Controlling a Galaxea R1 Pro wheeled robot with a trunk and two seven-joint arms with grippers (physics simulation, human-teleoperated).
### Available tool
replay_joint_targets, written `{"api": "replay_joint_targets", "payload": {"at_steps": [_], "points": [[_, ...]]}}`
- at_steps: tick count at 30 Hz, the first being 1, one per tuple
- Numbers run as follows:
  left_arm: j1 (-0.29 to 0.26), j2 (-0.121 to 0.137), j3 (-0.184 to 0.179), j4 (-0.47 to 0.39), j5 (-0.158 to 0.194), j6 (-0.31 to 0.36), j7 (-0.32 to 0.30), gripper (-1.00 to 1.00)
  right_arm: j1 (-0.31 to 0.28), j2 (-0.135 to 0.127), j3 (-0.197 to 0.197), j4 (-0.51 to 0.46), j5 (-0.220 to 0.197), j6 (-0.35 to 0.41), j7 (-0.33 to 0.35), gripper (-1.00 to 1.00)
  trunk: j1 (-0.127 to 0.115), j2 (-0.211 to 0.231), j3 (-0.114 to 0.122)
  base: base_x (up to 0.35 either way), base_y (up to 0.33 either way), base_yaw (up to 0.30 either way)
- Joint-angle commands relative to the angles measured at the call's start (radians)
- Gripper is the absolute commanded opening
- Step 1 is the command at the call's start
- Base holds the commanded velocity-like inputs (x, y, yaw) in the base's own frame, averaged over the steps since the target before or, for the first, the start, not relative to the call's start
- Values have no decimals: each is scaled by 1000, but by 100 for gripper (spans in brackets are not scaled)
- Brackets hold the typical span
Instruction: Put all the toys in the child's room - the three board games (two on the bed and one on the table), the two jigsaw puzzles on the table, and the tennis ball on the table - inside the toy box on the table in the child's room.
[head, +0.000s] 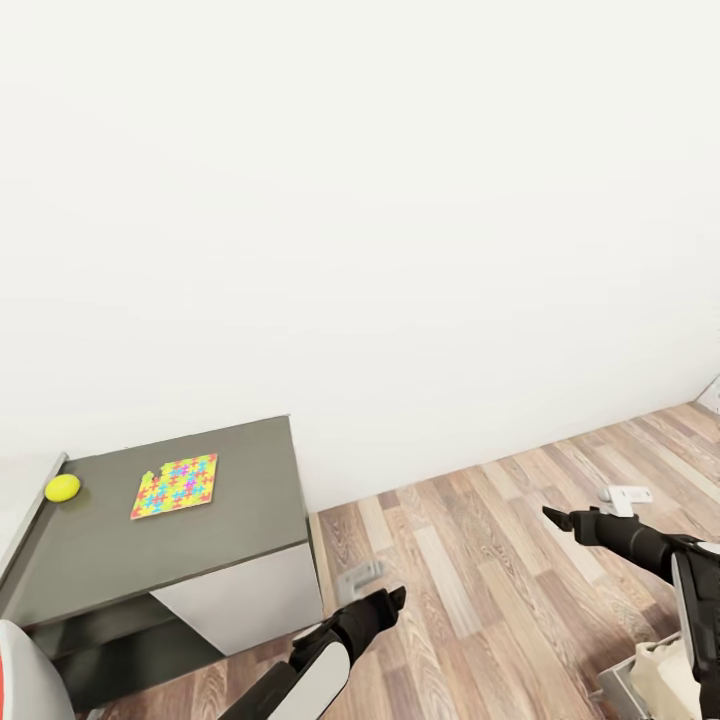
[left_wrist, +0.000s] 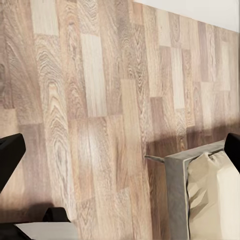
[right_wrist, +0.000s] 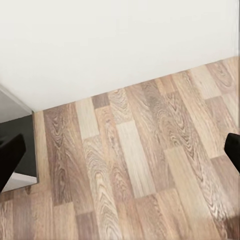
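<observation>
A plain white wall (head: 360, 200) is being shown across most of the head view, evenly lit and unmarked. Below it, a wood plank floor (head: 480, 570) in mixed light and brown tones is being met by the wall along a slanting line. At the left, the dark grey tabletop (head: 240, 520) of a low desk section is being carried on a white cabinet panel (head: 245, 600), with a paler grey surface (head: 20, 500) adjoining its far left edge. In the left wrist view, a grey frame corner (left_wrist: 175, 185) with beige padding (left_wrist: 215, 195) is being seen standing on the planks.
</observation>
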Motion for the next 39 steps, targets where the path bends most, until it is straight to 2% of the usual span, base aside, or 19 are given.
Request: {"api": "replay_joint_targets", "payload": {"at_steps": [1, 8, 21, 34, 39], "points": [[-1, 0, -2, 3, 4, -1, 3, 100, -1, 1, -1, -1, 11, 2, 10, 100, 1, -2, 0, 0, 0, -152], [-1, 0, -3, 17, 1, -8, -13, 100, -1, 2, 0, -2, 12, 2, 9, 100, 1, -2, 10, -56, -15, -149], [-1, 1, -2, 20, 1, -8, -15, 100, 0, 3, 0, 2, 13, 2, 9, 100, 1, -2, 30, -233, -115, -142], [-1, 0, -2, 41, 8, -11, -17, 100, 0, 2, 0, 3, 13, 5, 13, 100, 1, -2, 49, -16, -9, -142], [-1, 2, -2, 42, 13, -11, -37, 100, 0, 2, 0, 3, 12, 5, 16, 100, 1, -2, 57, -1, 0, -142]]}}
